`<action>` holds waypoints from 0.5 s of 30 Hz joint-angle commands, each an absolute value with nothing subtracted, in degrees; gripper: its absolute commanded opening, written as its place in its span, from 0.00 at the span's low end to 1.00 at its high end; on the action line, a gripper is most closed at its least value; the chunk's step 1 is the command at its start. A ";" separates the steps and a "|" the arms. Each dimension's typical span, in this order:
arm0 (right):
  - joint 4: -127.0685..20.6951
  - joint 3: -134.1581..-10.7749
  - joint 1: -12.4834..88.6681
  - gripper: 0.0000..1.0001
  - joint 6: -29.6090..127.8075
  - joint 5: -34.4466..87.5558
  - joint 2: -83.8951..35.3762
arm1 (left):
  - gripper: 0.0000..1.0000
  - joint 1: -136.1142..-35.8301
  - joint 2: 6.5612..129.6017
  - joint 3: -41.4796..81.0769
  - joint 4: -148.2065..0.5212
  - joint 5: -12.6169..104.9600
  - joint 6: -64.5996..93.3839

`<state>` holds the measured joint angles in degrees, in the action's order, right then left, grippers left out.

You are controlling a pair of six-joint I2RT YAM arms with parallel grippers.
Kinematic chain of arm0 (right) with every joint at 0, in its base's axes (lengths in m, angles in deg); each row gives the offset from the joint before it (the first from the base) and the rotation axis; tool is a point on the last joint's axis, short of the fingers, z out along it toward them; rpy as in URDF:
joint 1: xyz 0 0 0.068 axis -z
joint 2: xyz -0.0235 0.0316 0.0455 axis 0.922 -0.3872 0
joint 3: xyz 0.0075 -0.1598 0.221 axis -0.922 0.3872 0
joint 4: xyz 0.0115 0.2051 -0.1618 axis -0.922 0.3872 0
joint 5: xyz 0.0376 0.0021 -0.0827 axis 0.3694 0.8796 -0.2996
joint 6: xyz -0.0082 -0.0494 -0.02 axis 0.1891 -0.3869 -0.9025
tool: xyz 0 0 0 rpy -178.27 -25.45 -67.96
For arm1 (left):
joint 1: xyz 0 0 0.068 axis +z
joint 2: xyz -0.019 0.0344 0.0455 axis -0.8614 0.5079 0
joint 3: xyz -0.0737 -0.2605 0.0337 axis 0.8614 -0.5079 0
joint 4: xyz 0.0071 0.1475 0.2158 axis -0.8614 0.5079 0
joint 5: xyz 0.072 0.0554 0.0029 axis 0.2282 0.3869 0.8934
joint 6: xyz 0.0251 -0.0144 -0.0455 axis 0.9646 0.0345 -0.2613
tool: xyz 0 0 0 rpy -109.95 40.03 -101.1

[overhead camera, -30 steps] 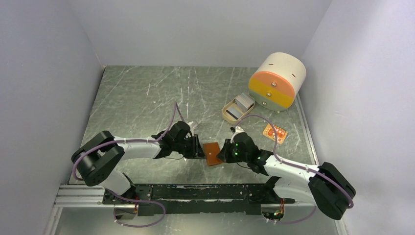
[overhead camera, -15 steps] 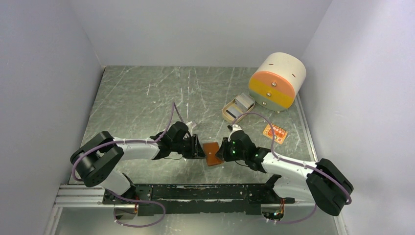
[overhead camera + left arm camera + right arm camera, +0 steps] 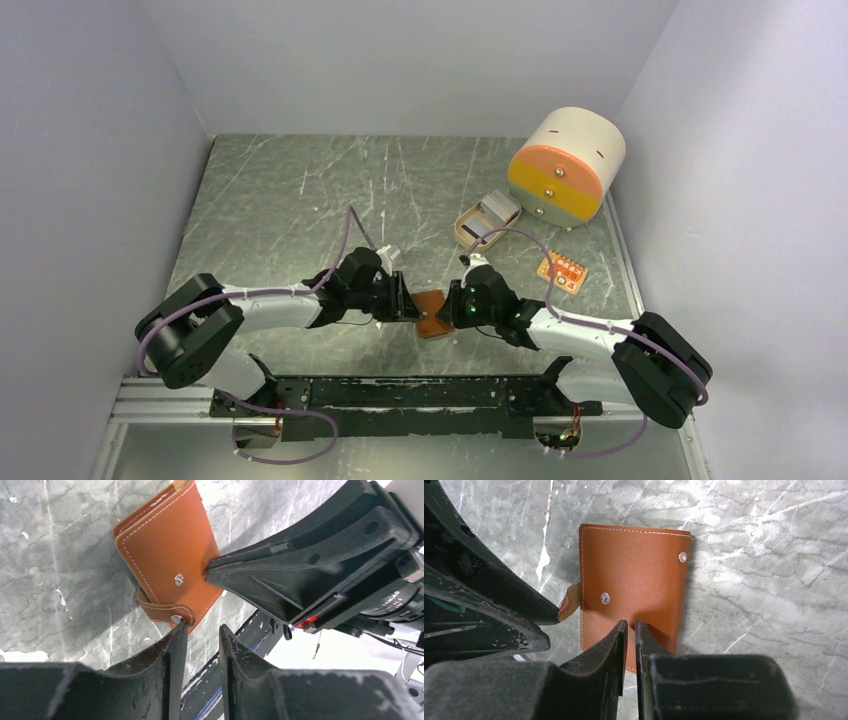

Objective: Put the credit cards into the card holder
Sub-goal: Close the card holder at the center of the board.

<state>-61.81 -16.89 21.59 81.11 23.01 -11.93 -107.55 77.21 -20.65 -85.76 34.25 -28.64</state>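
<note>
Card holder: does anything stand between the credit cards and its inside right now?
Yes, its own cover. The card holder lies folded shut on the table, strap unsnapped, between the left gripper and right gripper. The credit cards sit apart in the tan dish.

Left pincer [image 3: 411, 304] and right pincer [image 3: 453, 308] hem the card holder [image 3: 432, 323]; beyond seems open.
</note>
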 commanded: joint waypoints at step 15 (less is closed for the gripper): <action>-61.52 -16.21 20.85 0.15 81.03 22.20 -12.69 | 0.38 -107.14 69.70 -22.79 -80.11 42.47 -26.26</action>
<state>-62.51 -16.86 21.33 81.11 22.97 -12.21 -107.50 73.19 -21.93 -83.38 38.05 -27.35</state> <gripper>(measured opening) 0.152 0.381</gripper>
